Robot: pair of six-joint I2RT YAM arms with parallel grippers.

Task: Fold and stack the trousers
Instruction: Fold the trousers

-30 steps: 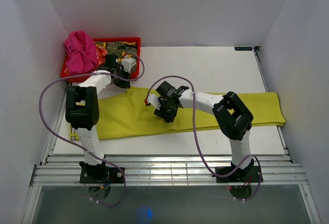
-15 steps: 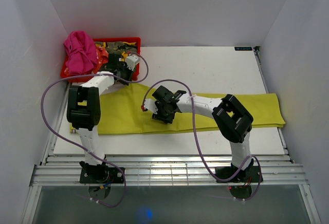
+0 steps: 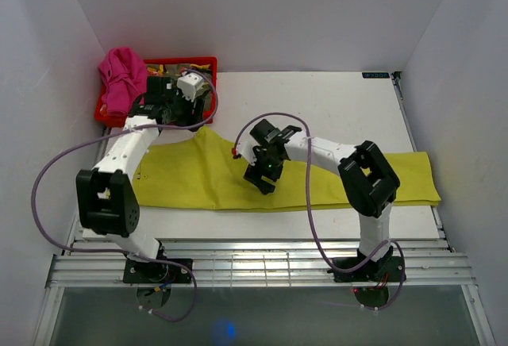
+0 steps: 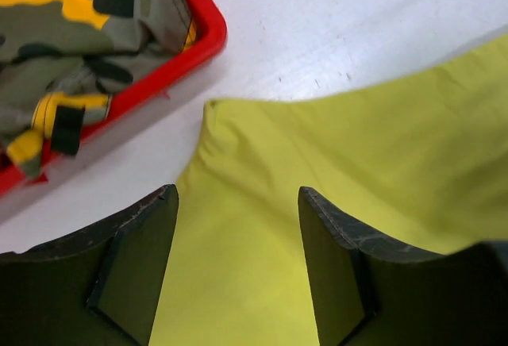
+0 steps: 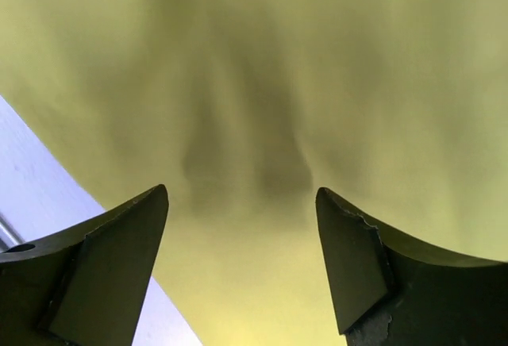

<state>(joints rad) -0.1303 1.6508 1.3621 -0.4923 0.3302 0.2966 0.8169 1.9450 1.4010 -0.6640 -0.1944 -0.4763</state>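
Note:
The lime yellow-green trousers (image 3: 341,175) lie spread in a long band across the near half of the table. My left gripper (image 3: 184,112) hovers open above their far left corner (image 4: 238,136), beside the red bin, with nothing between its fingers (image 4: 139,259). My right gripper (image 3: 260,178) stands open low over the middle of the trousers (image 5: 262,84), near their front edge. Only yellow-green cloth shows between its fingers (image 5: 119,259), and it grips none of it.
A red bin (image 3: 198,62) stands at the back left with a pink cloth (image 3: 119,76) heaped on it and camouflage cloth (image 4: 87,28) inside. Its near corner (image 4: 208,24) is close to the left gripper. White walls close in the table.
The left gripper has opened, let go of the trousers' far left corner and drawn back towards the bin. The right gripper has opened wider and shifted slightly right over the cloth.

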